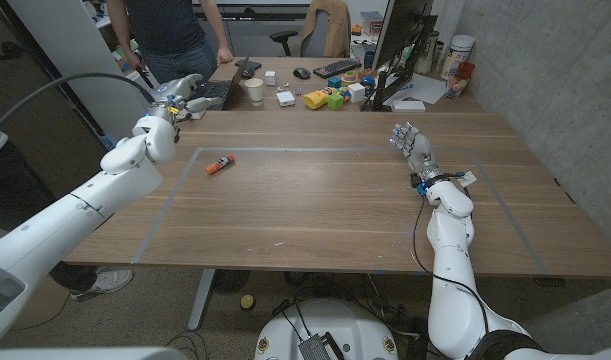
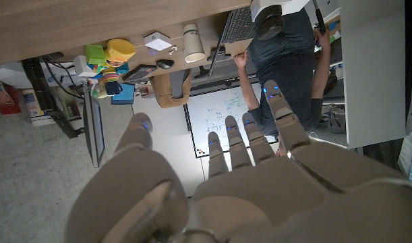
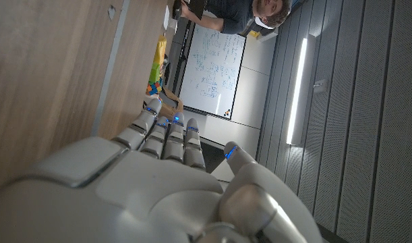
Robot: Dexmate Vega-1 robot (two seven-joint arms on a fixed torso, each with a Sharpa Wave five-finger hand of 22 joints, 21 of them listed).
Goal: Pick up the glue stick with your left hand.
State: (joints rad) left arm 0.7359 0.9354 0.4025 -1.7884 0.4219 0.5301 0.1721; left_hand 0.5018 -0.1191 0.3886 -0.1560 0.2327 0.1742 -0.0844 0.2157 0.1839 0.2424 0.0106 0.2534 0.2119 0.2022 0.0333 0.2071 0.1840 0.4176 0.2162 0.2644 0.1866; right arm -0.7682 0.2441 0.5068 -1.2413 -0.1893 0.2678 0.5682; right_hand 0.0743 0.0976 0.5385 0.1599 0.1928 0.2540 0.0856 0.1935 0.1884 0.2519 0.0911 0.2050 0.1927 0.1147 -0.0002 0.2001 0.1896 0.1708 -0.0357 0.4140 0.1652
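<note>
One glue stick (image 1: pixel 220 163) is seen lying on its side on the table (image 1: pixel 325 210), in the left half, nearer the far edge than the near one, just inside a taped line. Nothing is held by the left robot hand (image 1: pixel 177 100), which is raised near the far left corner with its fingers extended and apart, well away from the glue stick. The reach is judged not to have closed in yet; the approach step is in hand. Next, the left robot hand would have to be brought back toward the glue stick, lowered, and closed around it. The right robot hand (image 1: pixel 411 147) is kept open above the right side of the table, holding nothing.
</note>
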